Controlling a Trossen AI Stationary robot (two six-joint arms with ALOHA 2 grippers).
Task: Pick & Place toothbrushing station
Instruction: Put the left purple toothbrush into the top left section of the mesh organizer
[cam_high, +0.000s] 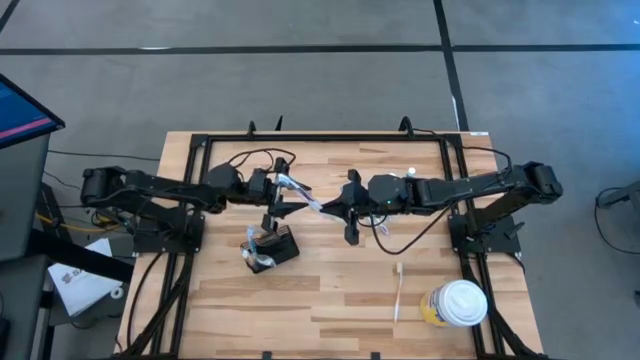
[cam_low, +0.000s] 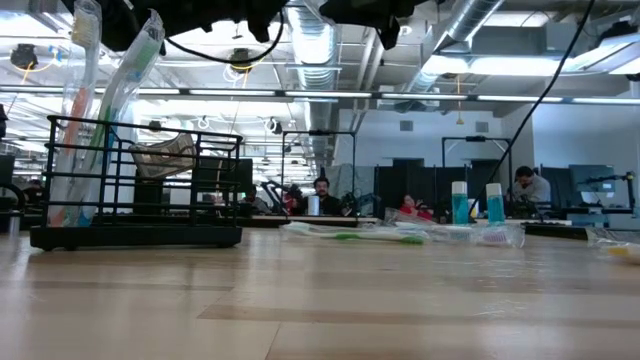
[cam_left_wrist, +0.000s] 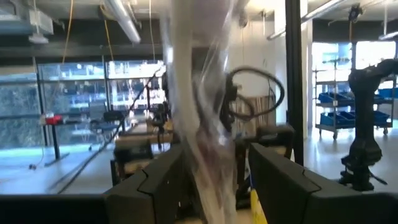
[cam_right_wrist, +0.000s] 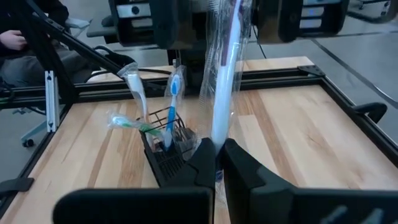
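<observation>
A toothbrush in a clear wrapper hangs in the air between my two grippers over the table's middle. My left gripper is part open around its left part, my right gripper shut on its right end. The toothbrushing station, a small black mesh holder, stands by its base on the table just near of the grippers, with several wrapped toothbrushes upright in it. It also shows in the right wrist view and the low view. My left gripper has the wrapped toothbrush's left part between its two fingers, which come level from the table's left. The wrapper's end runs on past the fingers. The brush is clear of the table. My right gripper pinches the wrapper's right end between its two fingers, which come level from the table's right and lie along the brush. The brush runs from them to my left gripper, clear of the table.
A loose toothbrush lies on the table at the near right, beside a yellowish cup with a white lid. A black frame rail runs along the table's far edge. People sit in the room beyond the table.
</observation>
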